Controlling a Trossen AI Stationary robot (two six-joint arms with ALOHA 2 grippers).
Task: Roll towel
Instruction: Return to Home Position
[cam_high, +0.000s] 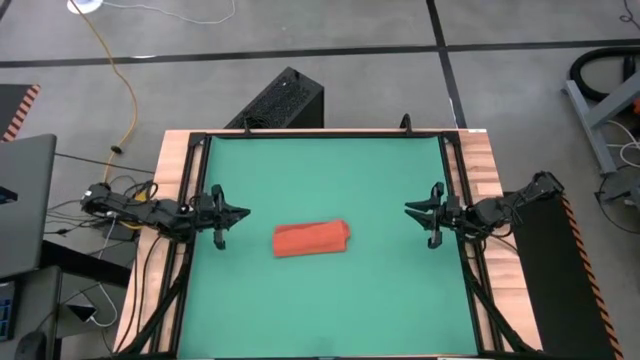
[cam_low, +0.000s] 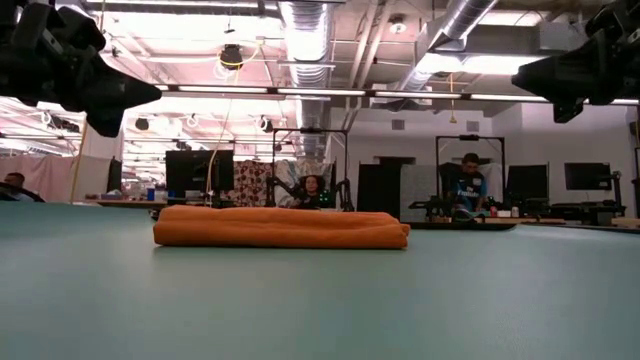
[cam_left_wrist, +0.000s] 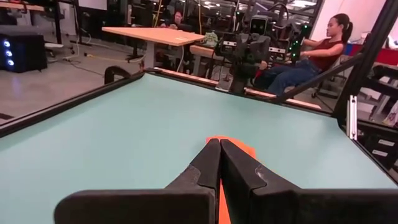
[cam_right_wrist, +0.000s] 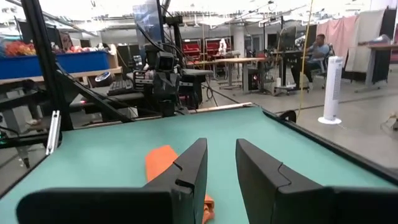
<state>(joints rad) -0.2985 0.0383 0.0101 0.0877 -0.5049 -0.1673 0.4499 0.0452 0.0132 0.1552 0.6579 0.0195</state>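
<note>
The orange-red towel (cam_high: 311, 239) lies rolled up into a short flat roll on the middle of the green mat (cam_high: 330, 180); its underside rests on the mat. It also shows in the low view (cam_low: 281, 227), in the left wrist view (cam_left_wrist: 239, 149) and in the right wrist view (cam_right_wrist: 163, 160). No tag shows. My left gripper (cam_high: 243, 213) hovers at the mat's left side, shut and empty (cam_left_wrist: 219, 146). My right gripper (cam_high: 408, 208) hovers at the mat's right side, open and empty (cam_right_wrist: 221, 149). Both point toward the towel from a distance.
A black frame (cam_high: 320, 135) borders the mat on the wooden table. A black box (cam_high: 280, 100) stands on the floor beyond the far edge. People sit at desks in the room behind (cam_low: 466, 180). Bare mat lies all around the towel.
</note>
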